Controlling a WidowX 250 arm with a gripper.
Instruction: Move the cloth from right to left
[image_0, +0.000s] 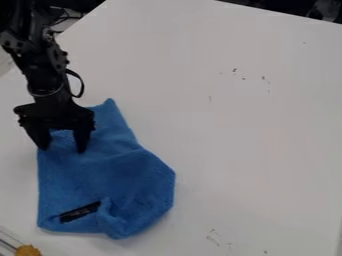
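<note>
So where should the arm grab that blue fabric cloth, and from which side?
Probably at the top edge of the blue fabric cloth, coming down from above and pinching across it. That edge is right under the gripper, while much of the rest lies farther away.

The cloth (110, 172) looks soft and fuzzy, matt all over, like terry or microfibre. The table (247, 135) has a smooth, pale surface with a low sheen. The gripper (63, 145) looks like dark, mostly matt plastic.
</note>
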